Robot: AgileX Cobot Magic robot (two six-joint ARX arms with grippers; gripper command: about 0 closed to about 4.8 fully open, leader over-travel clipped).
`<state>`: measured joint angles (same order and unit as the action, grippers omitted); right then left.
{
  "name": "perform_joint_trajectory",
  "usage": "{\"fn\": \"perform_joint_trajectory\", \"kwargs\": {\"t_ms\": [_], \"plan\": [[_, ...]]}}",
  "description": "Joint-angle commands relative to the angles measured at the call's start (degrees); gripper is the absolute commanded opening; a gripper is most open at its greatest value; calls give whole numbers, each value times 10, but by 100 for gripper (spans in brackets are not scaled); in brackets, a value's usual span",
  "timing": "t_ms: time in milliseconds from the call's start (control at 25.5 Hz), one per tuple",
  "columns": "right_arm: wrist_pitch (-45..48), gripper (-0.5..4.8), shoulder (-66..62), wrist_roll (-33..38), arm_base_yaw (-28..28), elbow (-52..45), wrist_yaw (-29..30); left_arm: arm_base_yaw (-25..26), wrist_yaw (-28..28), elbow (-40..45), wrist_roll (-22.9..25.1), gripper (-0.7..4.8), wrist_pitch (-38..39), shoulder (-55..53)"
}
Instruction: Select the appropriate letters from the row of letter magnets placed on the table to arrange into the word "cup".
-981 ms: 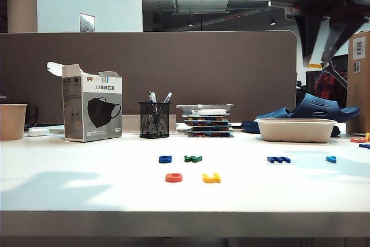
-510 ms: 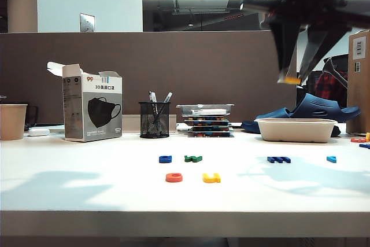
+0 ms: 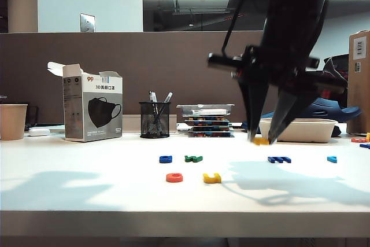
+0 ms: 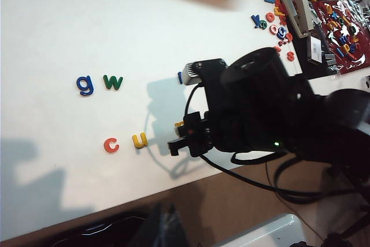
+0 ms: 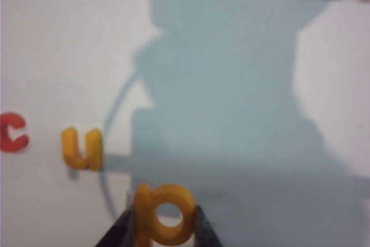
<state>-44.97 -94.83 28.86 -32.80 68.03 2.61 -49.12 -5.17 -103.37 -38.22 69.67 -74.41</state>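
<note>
Above the white matte desk [image 3: 87, 189], right of centre in the exterior view, the right gripper [image 3: 261, 140] is pointing down with its jaws clamping the small flat yellow plastic "p" magnet [image 5: 163, 213]. That letter is hanging clear of the desk, just beside the yellow "u" magnet [image 5: 83, 148], which is lying next to the red-orange rounded "c" magnet [image 5: 13, 132]; both are flat on the desk, forming a front line. Behind them, the blue "g" magnet [image 4: 85, 85] and green "w" magnet [image 4: 113, 82] are sitting side by side. Further right, the dark blue "m" magnet [image 3: 278, 159] and light blue letter magnet [image 3: 331, 159] are lying in the same back row. Left gripper is fully shut, holding nothing. At the desk's far edge, a beige oval tray [image 3: 296, 129] is sitting behind the right gripper.
</note>
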Motion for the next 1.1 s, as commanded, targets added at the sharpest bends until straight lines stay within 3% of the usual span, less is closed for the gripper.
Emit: {"fn": "perform_joint_trajectory", "kwargs": {"t_ms": [39, 863, 1099], "plan": [[22, 116, -23, 1, 0, -1, -2, 0, -2, -3, 3, -5, -3, 2], [42, 116, -110, 1, -7, -2, 23, 0, -2, -3, 2, -5, -3, 2], [11, 117, -110, 1, -7, -1, 22, 0, -2, -3, 3, -5, -3, 2]]}}
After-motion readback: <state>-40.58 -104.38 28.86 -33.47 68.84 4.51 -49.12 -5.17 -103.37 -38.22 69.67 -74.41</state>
